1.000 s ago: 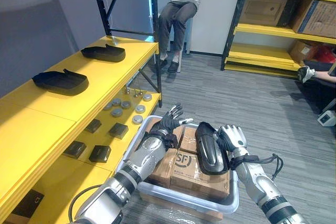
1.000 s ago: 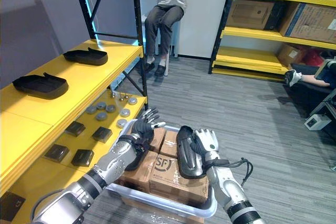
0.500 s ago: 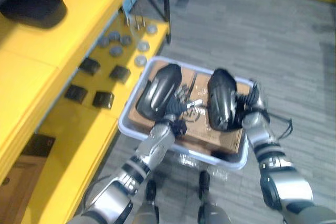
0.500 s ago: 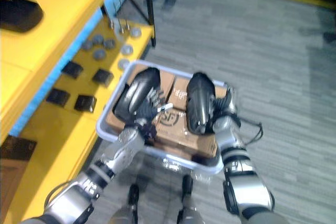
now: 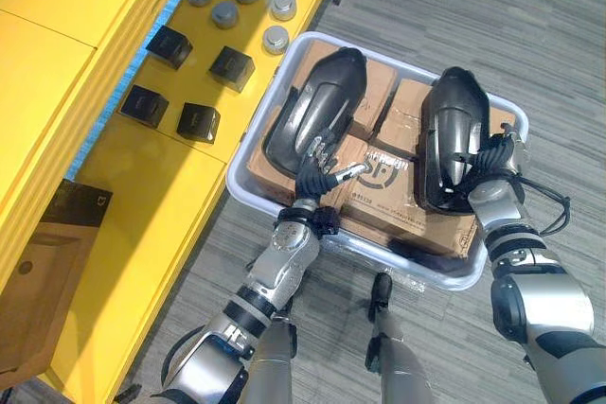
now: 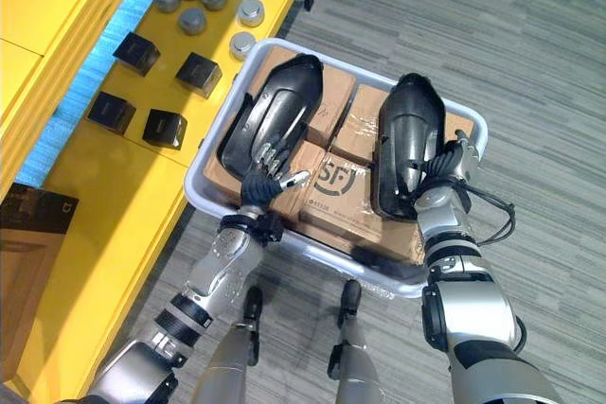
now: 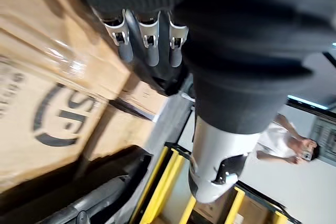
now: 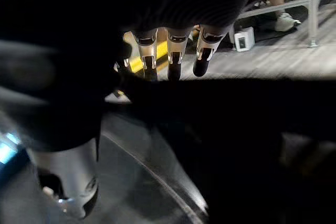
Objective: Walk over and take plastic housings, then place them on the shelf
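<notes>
Left eye view: right fingers [image 5: 500, 147] now open beside right housing [image 5: 454, 130]; slack left fingers [image 5: 317, 153] now touch left housing [image 5: 317, 106]

Both arms reach forward; left hand's [image 5: 322, 160] fingers straight, right hand [image 5: 494, 153] alongside.

Two plastic housings [image 5: 317, 106] lie side by side on boxes [image 5: 379, 177] in a bin [image 5: 234, 180], right of the shelf's [image 5: 142, 196] blocks [image 5: 198, 121].

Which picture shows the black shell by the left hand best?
The left eye view: the whole housing lies on boxes, left hand at its end. Right eye matches; left wrist view catches a dark edge.
</notes>
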Robot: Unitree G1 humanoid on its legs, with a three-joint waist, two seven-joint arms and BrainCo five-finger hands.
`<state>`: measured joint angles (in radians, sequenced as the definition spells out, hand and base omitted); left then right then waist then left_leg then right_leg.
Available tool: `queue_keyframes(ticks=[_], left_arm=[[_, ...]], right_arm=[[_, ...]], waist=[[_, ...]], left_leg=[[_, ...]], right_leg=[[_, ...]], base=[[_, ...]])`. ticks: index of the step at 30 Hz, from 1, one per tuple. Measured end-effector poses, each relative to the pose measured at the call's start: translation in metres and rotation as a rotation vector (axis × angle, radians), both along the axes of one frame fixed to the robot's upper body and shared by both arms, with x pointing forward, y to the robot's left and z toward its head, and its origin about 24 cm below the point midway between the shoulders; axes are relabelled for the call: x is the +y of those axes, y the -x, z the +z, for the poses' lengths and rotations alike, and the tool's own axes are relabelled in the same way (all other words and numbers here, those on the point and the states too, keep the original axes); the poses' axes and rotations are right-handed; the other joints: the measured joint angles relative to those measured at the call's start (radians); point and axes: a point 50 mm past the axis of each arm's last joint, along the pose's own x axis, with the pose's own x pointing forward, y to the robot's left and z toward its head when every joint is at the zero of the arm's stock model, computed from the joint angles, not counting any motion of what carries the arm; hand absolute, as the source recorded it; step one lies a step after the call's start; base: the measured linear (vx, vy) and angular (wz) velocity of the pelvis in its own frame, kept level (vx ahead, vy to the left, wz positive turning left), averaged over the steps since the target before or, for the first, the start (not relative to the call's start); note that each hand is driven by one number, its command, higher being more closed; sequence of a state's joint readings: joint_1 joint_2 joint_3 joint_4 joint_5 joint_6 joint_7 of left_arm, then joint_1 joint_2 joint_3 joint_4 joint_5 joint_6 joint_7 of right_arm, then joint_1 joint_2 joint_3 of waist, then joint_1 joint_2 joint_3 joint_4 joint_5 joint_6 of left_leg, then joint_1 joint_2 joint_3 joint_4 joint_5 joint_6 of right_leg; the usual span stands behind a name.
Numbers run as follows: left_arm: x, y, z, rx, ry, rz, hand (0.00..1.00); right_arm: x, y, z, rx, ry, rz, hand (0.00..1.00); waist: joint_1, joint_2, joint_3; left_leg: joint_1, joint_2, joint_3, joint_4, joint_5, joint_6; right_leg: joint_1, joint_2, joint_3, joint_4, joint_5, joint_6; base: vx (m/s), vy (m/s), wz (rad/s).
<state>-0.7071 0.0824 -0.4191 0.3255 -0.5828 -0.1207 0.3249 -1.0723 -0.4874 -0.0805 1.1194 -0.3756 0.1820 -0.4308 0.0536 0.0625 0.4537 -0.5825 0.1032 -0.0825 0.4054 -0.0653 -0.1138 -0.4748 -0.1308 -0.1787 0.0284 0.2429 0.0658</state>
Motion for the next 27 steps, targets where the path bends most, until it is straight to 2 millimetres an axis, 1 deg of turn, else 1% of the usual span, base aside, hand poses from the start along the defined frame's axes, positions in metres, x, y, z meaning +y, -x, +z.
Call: queue_keyframes(ticks=[3, 4, 6, 7, 8, 10, 13, 15, 17, 19, 20, 22, 24, 25, 26, 27], left_arm=[[-0.002, 0.002, 0.004, -0.017, 0.007, -0.007, 0.00], [-0.004, 0.004, 0.008, -0.037, 0.016, -0.017, 0.00], [-0.005, 0.006, 0.013, -0.061, 0.025, -0.023, 0.00], [-0.005, 0.006, 0.015, -0.065, 0.031, -0.024, 0.00], [-0.005, 0.007, 0.014, -0.063, 0.038, -0.025, 0.00], [-0.004, 0.006, 0.015, -0.064, 0.047, -0.023, 0.00], [-0.006, 0.007, 0.017, -0.073, 0.051, -0.038, 0.00], [-0.008, 0.008, 0.017, -0.076, 0.052, -0.049, 0.00], [-0.008, 0.008, 0.018, -0.078, 0.050, -0.054, 0.00], [-0.008, 0.006, 0.018, -0.080, 0.044, -0.059, 0.00], [-0.009, 0.002, 0.015, -0.064, 0.027, -0.057, 0.00], [-0.005, -0.002, 0.008, -0.031, 0.012, -0.041, 0.00], [-0.001, -0.007, 0.002, 0.002, 0.008, -0.033, 0.00], [0.000, -0.008, 0.001, 0.006, -0.003, -0.032, 0.00], [0.001, -0.013, 0.000, 0.014, -0.040, -0.034, 0.00], [0.001, -0.014, -0.001, 0.017, -0.045, -0.034, 0.00]], right_arm=[[-0.010, 0.003, -0.004, 0.023, -0.035, -0.018, 1.00], [-0.017, 0.005, -0.005, 0.022, -0.079, -0.039, 1.00], [-0.021, 0.006, -0.001, -0.009, -0.134, -0.053, 1.00], [-0.027, 0.008, 0.003, -0.021, -0.160, -0.065, 1.00], [-0.033, 0.010, 0.004, -0.034, -0.193, -0.070, 1.00], [-0.037, 0.012, 0.004, -0.045, -0.243, -0.068, 1.00], [-0.042, 0.015, -0.002, -0.048, -0.272, -0.065, 1.00], [-0.043, 0.017, -0.012, -0.032, -0.278, -0.064, 1.00], [-0.039, 0.018, -0.024, 0.014, -0.229, -0.046, 1.00], [-0.035, 0.017, -0.025, 0.030, -0.173, -0.029, 1.00], [-0.029, 0.015, -0.024, 0.044, -0.097, -0.003, 1.00], [-0.016, 0.011, -0.024, 0.051, -0.029, 0.043, 1.00], [0.000, 0.007, -0.014, 0.043, 0.129, 0.105, 1.00], [0.003, 0.007, -0.012, 0.039, 0.170, 0.118, 1.00], [0.012, 0.006, -0.005, 0.018, 0.244, 0.146, 1.00], [0.013, 0.005, -0.003, 0.011, 0.255, 0.150, 1.00]], waist=[[0.008, 0.005, 0.002], [0.012, 0.010, 0.005], [0.016, 0.011, 0.005], [0.017, 0.013, 0.006], [0.018, 0.016, 0.008], [0.014, 0.020, 0.009], [0.014, 0.020, 0.009], [0.015, 0.020, 0.008], [0.012, 0.021, 0.008], [0.008, 0.022, 0.007], [0.002, 0.022, 0.007], [-0.014, 0.022, 0.007], [-0.026, 0.021, 0.007], [-0.028, 0.021, 0.007], [-0.038, 0.020, 0.007], [-0.040, 0.020, 0.007]], left_leg=[[-0.002, 0.000, -0.002, 0.000, 0.000, 0.000], [-0.007, -0.001, -0.006, 0.000, 0.000, 0.000], [-0.018, -0.002, -0.007, -0.001, 0.000, 0.000], [-0.025, -0.003, -0.008, -0.001, 0.001, 0.001], [-0.024, -0.005, -0.010, -0.002, 0.002, 0.002], [-0.021, -0.009, -0.015, -0.011, 0.005, 0.003], [-0.010, -0.016, -0.018, -0.033, 0.018, 0.005], [0.005, -0.018, -0.018, -0.046, 0.023, 0.005], [0.022, -0.018, -0.017, -0.056, 0.025, 0.004], [0.026, -0.018, -0.015, -0.056, 0.025, 0.004], [0.035, -0.018, -0.014, -0.057, 0.025, 0.004], [0.052, -0.018, -0.014, -0.061, 0.025, 0.004], [0.077, -0.018, -0.007, -0.072, 0.025, 0.004], [0.084, -0.018, -0.007, -0.076, 0.025, 0.005], [0.101, -0.017, -0.005, -0.088, 0.027, 0.006], [0.103, -0.017, -0.004, -0.090, 0.029, 0.005]], right_leg=[[-0.001, 0.000, -0.002, 0.000, 0.000, 0.000], [-0.003, 0.000, -0.006, 0.000, -0.001, 0.001], [-0.015, -0.001, -0.008, 0.003, -0.001, 0.001], [-0.021, -0.003, -0.009, 0.006, -0.002, 0.002], [-0.023, -0.005, -0.013, 0.013, -0.006, 0.003], [-0.023, -0.010, -0.019, 0.023, -0.014, 0.005], [-0.023, -0.018, -0.022, 0.031, -0.020, 0.007], [-0.022, -0.021, -0.022, 0.046, -0.030, 0.005], [-0.012, -0.022, -0.022, 0.051, -0.034, 0.003], [-0.009, -0.022, -0.020, 0.050, -0.034, 0.003], [0.000, -0.022, -0.020, 0.049, -0.034, 0.003], [0.017, -0.022, -0.020, 0.044, -0.034, 0.003], [0.040, -0.022, -0.018, 0.030, -0.032, 0.002], [0.044, -0.022, -0.018, 0.028, -0.032, 0.002], [0.059, -0.022, -0.017, 0.021, -0.031, 0.002], [0.060, -0.022, -0.017, 0.020, -0.031, 0.002]], base=[[0.02, 0.003, 0.02], [0.03, 0.002, 0.06], [0.03, 0.002, 0.04], [0.02, 0.004, 0.05], [0.03, 0.005, 0.06], [0.03, 0.007, 0.11], [0.04, 0.002, 0.09], [0.06, -0.005, 0.04], [0.05, -0.006, 0.00], [0.04, 0.000, -0.02], [0.04, 0.004, -0.01], [0.04, 0.011, -0.01], [0.04, 0.018, -0.04], [0.04, 0.014, -0.02], [0.04, 0.011, -0.01], [0.05, 0.015, -0.05]])
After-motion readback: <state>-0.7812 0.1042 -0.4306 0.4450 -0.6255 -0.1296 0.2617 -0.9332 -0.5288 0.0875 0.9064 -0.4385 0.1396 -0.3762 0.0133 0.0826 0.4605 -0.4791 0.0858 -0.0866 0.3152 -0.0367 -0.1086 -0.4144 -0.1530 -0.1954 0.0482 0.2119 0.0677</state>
